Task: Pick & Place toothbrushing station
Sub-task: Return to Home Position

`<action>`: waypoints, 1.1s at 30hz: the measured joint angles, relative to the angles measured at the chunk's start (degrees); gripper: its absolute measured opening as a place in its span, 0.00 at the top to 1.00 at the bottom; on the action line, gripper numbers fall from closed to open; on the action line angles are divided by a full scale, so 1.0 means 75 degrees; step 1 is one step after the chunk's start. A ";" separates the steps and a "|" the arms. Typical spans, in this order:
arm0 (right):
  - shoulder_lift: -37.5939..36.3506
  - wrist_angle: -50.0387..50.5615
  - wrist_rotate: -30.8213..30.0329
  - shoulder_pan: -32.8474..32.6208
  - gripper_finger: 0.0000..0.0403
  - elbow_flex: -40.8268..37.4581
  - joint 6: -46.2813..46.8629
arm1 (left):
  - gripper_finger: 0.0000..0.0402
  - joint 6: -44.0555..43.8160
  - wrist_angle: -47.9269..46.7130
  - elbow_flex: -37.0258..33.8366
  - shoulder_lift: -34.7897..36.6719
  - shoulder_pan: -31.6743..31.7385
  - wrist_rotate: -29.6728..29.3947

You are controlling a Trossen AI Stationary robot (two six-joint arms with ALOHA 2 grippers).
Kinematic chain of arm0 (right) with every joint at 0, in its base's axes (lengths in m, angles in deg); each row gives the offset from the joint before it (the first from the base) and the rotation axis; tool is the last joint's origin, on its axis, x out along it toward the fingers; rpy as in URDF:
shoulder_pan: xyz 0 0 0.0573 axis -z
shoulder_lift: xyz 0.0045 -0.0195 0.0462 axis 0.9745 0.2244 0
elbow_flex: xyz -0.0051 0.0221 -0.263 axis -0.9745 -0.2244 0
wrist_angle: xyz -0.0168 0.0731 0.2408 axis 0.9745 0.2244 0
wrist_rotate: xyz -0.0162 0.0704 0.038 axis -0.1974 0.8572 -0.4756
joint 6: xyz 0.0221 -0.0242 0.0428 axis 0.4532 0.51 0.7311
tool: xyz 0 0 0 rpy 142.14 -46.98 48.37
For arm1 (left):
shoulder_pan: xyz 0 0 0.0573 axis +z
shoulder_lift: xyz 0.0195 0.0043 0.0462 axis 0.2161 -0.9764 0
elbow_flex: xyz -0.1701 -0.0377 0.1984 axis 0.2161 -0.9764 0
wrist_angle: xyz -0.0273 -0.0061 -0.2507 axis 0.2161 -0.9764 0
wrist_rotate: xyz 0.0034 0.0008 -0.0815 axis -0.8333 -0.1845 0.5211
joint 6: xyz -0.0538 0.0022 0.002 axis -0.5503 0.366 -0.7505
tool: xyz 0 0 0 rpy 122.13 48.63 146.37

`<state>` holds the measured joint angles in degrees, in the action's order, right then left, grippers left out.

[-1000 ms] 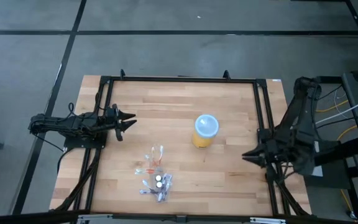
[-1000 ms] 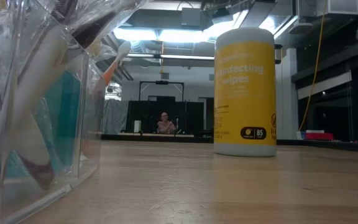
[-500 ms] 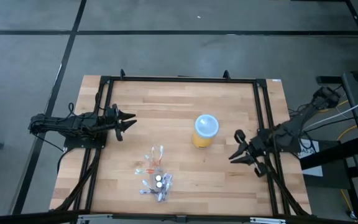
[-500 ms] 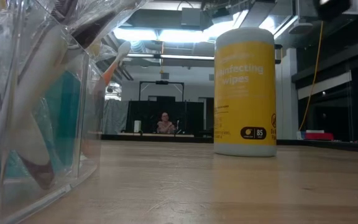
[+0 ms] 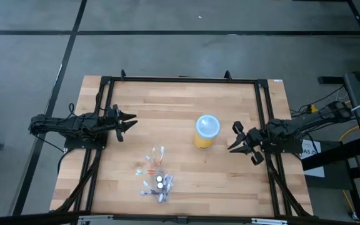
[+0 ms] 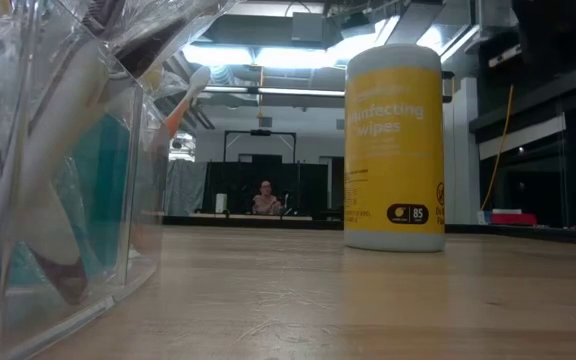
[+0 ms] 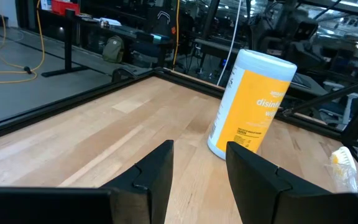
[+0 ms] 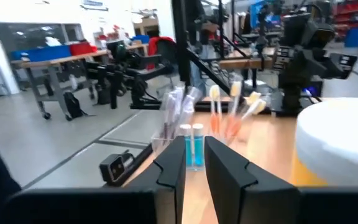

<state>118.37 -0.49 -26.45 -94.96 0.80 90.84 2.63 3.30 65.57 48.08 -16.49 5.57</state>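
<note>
- The right gripper point(image 5: 232, 138) hangs over the right part of the wooden table point(image 5: 167, 100), its two fingers a little apart and holding nothing, tips aimed toward the table's middle
- Just beside those tips stands the yellow wipes canister point(image 5: 205, 132), upright under a pale-blue lid; gripper and canister look close but apart, with bare wood between them
- The toothbrushing station sits beyond the canister, toward the table edge nearest the low camera: a clear organizer point(image 5: 155, 173) with toothbrushes point(image 5: 157, 156) leaning handle-down, heads up, and small teal tubes point(image 8: 194, 144) upright among them, as the right wrist view shows
- The left gripper point(image 5: 129, 122) waits at the table's left side, fingers apart and empty, facing across toward the canister; it is the nearer of the two to the organizer
- No brush shows loose on the wood, so the placing appears finished and what remains is for the right arm to draw back to its own side
- That retreat turns on the canister standing off to the right side of the right fingers: a pull straight back along their line should clear it, while a sideways swing could clip its wall and tip it
- A person point(image 6: 265, 198) sits far off in the room behind, taking no part
</note>
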 joint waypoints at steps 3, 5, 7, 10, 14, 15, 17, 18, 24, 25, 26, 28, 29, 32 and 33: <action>-0.0286 -0.0163 0.0111 0.0057 0.85 -0.0358 -0.0055 | 0.64 0.0000 -0.0003 0.0000 0.0000 0.0000 0.0000; -0.0438 -0.0162 0.0110 0.0090 0.85 -0.0470 -0.0252 | 0.64 0.0000 0.0000 0.0000 0.0000 0.0000 0.0000; -0.0654 -0.0115 0.0107 0.0180 0.85 -0.0522 -0.0544 | 0.64 0.0000 0.0000 0.0000 0.0000 0.0000 0.0000; -0.1070 0.0168 0.0107 0.0420 0.85 -0.0524 -0.0951 | 0.64 0.0000 -0.0003 0.0000 0.0000 0.0000 0.0000; -0.1602 0.0849 0.0206 0.0694 0.85 -0.0527 -0.1185 | 0.64 0.0000 0.0000 0.0000 0.0000 0.0000 0.0000; -0.1735 0.0928 0.0260 0.0728 0.85 -0.0559 -0.1225 | 0.64 0.0000 0.0000 0.0000 0.0000 0.0000 0.0000; -0.1977 0.0902 0.0310 0.0771 0.85 -0.0734 -0.1247 | 0.64 0.0000 -0.0002 0.0000 0.0000 0.0000 0.0000; -0.2089 0.0899 0.0313 0.0788 0.85 -0.0860 -0.1246 | 0.64 0.0000 0.0000 0.0000 -0.0002 0.0000 0.0000; -0.2800 0.1618 0.0352 0.0714 0.85 -0.1116 -0.1167 | 0.64 0.0000 0.0000 0.0000 0.0000 0.0000 -0.0001; -0.2942 0.1784 0.0333 0.0676 0.85 -0.1113 -0.1273 | 0.64 0.0000 0.0000 0.0000 0.0000 0.0002 0.0000; -0.3087 0.1994 0.0248 0.0660 0.85 -0.1114 -0.1407 | 0.64 0.0000 -0.0001 0.0000 0.0000 0.0001 -0.0002; -0.3413 0.2557 -0.0027 0.0679 0.85 -0.1114 -0.1628 | 0.64 0.0000 0.0000 0.0000 0.0000 0.0000 0.0000; -0.3580 0.2939 -0.0100 0.0719 0.85 -0.1114 -0.1717 | 0.64 0.0000 0.0000 0.0000 0.0000 0.0001 -0.0001; -0.4022 0.3209 -0.0158 0.0865 0.85 -0.1119 -0.1858 | 0.64 0.0000 -0.0003 0.0000 0.0000 0.0000 0.0000; -0.4180 0.3182 -0.0095 0.0912 0.85 -0.1119 -0.1890 | 0.64 0.0000 0.0000 0.0000 -0.0002 0.0002 -0.0008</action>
<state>87.02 23.38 -27.16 -88.12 -7.59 76.66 2.63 3.30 65.57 48.06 -16.47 5.51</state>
